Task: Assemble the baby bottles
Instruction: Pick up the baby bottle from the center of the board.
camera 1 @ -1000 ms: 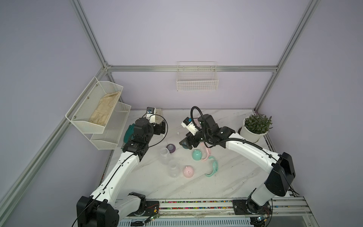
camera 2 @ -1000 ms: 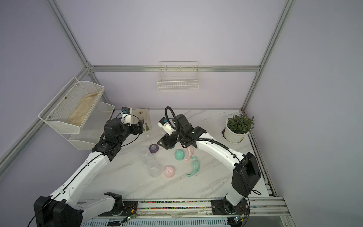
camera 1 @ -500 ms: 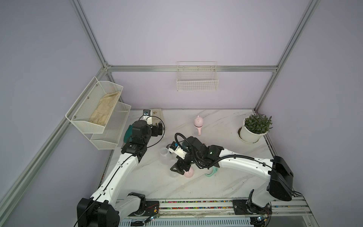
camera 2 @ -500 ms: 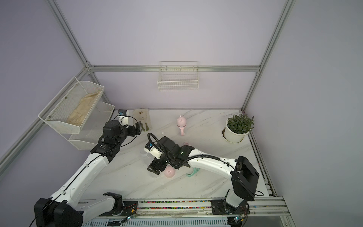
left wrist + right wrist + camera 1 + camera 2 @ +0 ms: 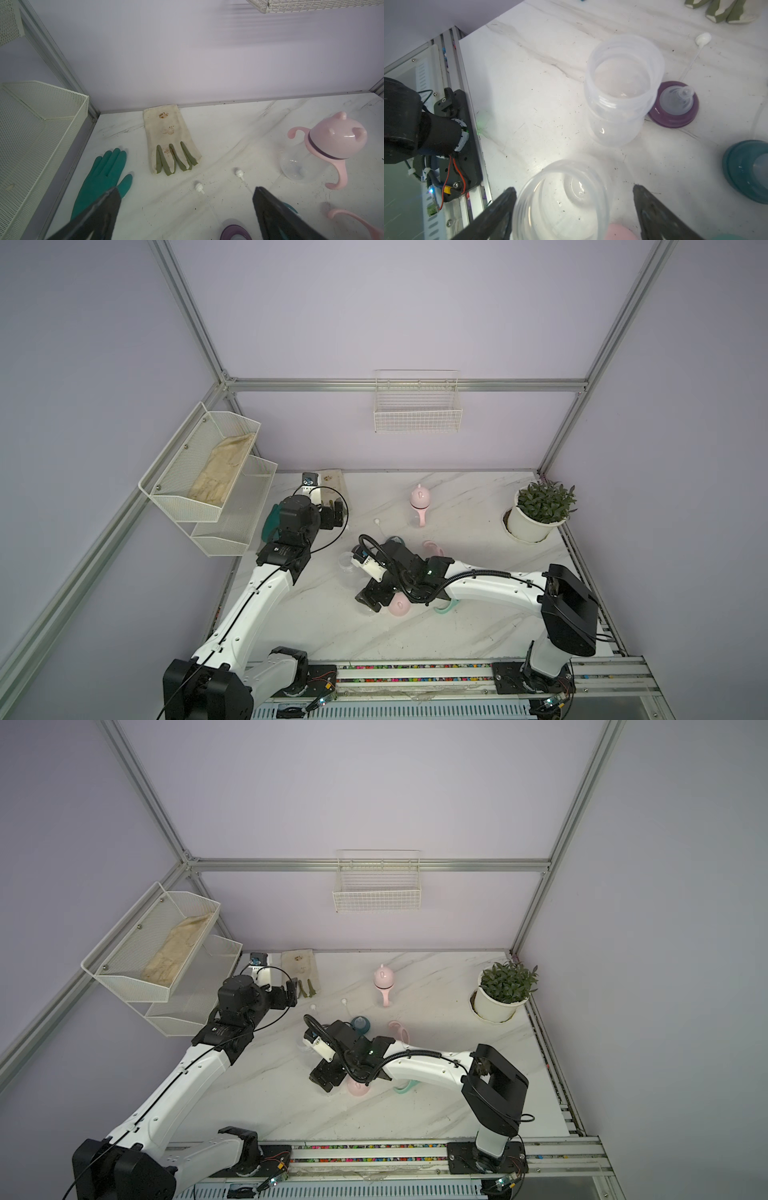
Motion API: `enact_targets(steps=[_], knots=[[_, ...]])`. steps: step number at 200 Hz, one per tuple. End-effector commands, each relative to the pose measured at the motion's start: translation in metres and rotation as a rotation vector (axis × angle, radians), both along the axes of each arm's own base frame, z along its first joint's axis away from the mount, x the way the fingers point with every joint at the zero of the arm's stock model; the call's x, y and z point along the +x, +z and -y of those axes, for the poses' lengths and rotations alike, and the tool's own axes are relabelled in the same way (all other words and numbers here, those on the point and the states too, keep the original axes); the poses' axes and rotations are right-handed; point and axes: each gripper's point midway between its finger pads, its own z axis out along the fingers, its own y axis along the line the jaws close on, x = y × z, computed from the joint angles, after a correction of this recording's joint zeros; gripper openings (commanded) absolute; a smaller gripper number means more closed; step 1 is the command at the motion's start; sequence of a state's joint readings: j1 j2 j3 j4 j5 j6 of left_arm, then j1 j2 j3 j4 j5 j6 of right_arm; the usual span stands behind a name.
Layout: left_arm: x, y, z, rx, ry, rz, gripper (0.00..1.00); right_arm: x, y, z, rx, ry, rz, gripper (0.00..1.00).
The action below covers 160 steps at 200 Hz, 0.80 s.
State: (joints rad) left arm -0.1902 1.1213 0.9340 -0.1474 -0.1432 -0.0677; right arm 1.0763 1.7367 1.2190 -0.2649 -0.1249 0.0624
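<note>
Three bottles: one capped pink baby bottle (image 5: 419,506) stands at the table's back, plus two lidless clear plastic ones mid-table, far body (image 5: 620,89) and near body (image 5: 562,203). Right gripper (image 5: 573,188) straddles the near body, jaws spread, not clamped. Left gripper (image 5: 186,188) is splayed too, holding nothing.

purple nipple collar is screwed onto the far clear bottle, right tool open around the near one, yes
No: the right wrist view shows the purple nipple collar on the table beside the far bottle, not screwed on. The right tool is open around the near bottle.
</note>
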Motion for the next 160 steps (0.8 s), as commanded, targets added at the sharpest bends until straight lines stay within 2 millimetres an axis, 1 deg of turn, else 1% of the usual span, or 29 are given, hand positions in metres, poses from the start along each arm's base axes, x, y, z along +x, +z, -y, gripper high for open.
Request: enact_targets(steps=[1,28,49,66,91,112,125,137,149,160], knots=[[-0.004,0.0,-0.006,-0.001,0.021,0.018,1.0,-0.001,0.001,-0.01,0.014,-0.006,0.016,0.9],[-0.003,-0.001,-0.006,0.0,0.02,0.019,1.0,-0.002,-0.006,-0.014,0.01,-0.014,0.007,0.89],[-0.003,-0.001,-0.007,0.003,0.022,0.018,1.0,0.0,-0.011,-0.016,0.002,-0.027,0.0,0.85],[-0.004,-0.001,-0.007,0.005,0.024,0.021,1.0,-0.001,-0.014,-0.017,0.0,-0.031,-0.009,0.79],[-0.003,-0.002,-0.007,0.004,0.021,0.02,1.0,-0.001,-0.015,-0.016,0.002,-0.045,-0.021,0.62],[-0.002,-0.001,-0.004,0.0,0.009,0.023,1.0,-0.006,-0.009,-0.017,0.024,-0.039,-0.045,0.57],[-0.001,0.0,0.001,-0.008,-0.023,0.033,1.0,-0.01,0.003,-0.016,0.061,-0.035,-0.066,0.55],[-0.002,0.003,0.013,-0.014,-0.095,0.049,1.0,-0.012,0.016,-0.012,0.086,-0.046,-0.075,0.54],[-0.004,0.008,0.03,-0.027,-0.194,0.074,1.0,-0.013,0.029,-0.005,0.106,-0.057,-0.089,0.52],[-0.007,0.015,0.044,-0.045,-0.274,0.106,1.0,-0.009,0.041,0.005,0.12,-0.077,-0.097,0.51]])
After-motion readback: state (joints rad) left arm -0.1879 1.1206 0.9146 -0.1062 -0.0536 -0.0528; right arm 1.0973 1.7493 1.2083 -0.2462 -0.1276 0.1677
